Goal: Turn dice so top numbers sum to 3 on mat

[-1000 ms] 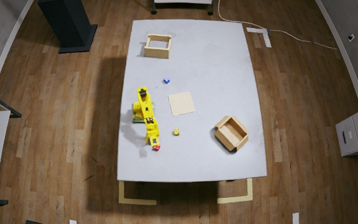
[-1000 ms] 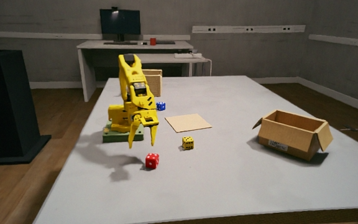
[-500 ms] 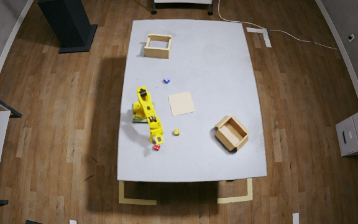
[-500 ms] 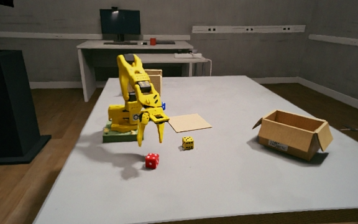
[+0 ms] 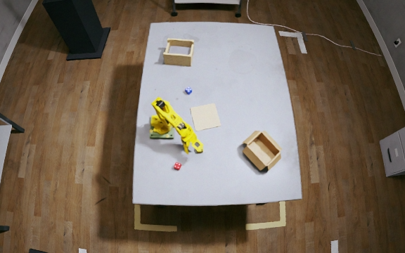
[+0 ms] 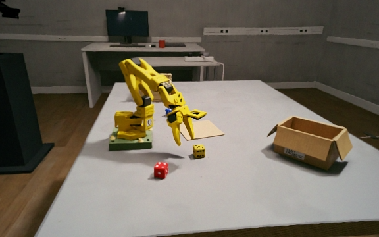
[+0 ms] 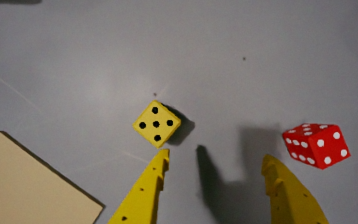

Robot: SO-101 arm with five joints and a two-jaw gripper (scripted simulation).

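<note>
With the tool (image 5: 193, 152) (image 6: 186, 141) (image 7: 216, 155) released, hovering over the desk (image 5: 223, 183) (image 6: 242, 204) (image 7: 230, 30). Near its left finger in the wrist view, seeing the yellow die (image 6: 199, 151) (image 7: 156, 124), five up; at that frame's right, the red die (image 5: 177, 166) (image 6: 160, 170) (image 7: 317, 145), four up. In the top view, finding the mat (image 5: 205, 117) (image 6: 204, 130) (image 7: 30, 185) at centre, with the blue die (image 5: 188, 91) (image 6: 168, 112) off its upper left.
</note>
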